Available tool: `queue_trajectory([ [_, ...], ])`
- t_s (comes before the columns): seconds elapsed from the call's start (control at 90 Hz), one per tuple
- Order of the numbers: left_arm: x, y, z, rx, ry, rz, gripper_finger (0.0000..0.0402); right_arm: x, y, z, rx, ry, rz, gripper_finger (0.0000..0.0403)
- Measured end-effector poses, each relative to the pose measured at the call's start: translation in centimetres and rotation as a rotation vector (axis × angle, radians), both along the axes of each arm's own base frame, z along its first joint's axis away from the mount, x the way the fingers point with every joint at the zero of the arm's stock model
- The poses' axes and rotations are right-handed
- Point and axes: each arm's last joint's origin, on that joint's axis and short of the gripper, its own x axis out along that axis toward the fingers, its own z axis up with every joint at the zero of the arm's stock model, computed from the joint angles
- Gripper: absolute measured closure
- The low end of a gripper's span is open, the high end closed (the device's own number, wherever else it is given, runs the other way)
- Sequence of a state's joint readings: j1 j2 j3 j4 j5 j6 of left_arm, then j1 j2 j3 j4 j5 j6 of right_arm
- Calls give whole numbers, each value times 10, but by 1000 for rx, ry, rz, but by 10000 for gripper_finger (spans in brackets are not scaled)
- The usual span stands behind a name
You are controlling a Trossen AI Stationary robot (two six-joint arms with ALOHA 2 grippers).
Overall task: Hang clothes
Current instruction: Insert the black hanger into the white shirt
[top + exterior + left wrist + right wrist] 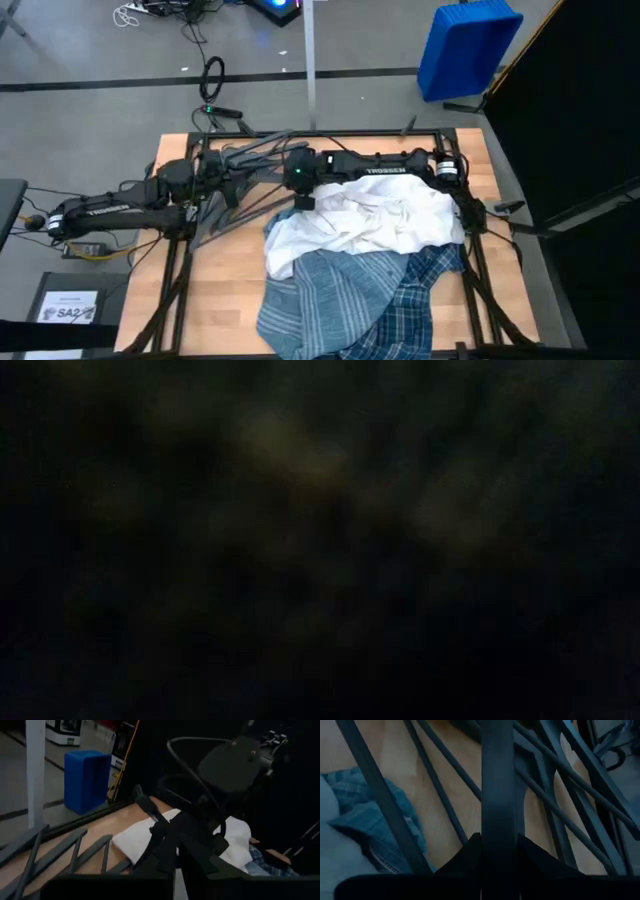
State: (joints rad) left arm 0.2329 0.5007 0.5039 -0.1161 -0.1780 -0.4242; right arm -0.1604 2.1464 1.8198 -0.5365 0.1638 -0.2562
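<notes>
The right gripper (297, 178) is hovering at the far left corner of the white shirt (375, 220), nearer it than the left gripper (215, 185). The shirts are lying heaped right of centre, with hangers (240, 165) far left. Neither gripper's jaw state can be told.

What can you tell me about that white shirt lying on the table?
The white shirt is a soft, crumpled heap of plain fabric, not laid flat, at the far right part of the wooden table. It rests on top of the striped blue-grey shirt and the plaid shirt. The right arm reaches over its far edge; whether it touches is unclear. No collar or buttons show clearly.
</notes>
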Motion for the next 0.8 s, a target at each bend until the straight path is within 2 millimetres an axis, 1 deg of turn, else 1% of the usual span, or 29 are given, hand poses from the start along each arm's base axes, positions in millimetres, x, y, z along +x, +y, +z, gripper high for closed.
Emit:
queue_trajectory([
  [0.1, -1, 0, -2, -18, 45, 2, 353, 0, 0, 0, 0, 0, 0, 353],
  [0.256, -4, -1, -16, -105, 163, 25, 293, 0, 0, 0, -2, 0, 1, 353],
  [0.444, -6, -1, -19, -149, 186, 35, 233, 0, 0, 0, -10, 2, 4, 353],
  [0.611, -7, -1, -22, -181, 205, 44, 204, 0, 0, 0, -10, 2, 4, 353],
  [0.8, -10, -2, -29, -239, 257, 63, 192, 0, 0, 0, -10, 1, 4, 353],
])
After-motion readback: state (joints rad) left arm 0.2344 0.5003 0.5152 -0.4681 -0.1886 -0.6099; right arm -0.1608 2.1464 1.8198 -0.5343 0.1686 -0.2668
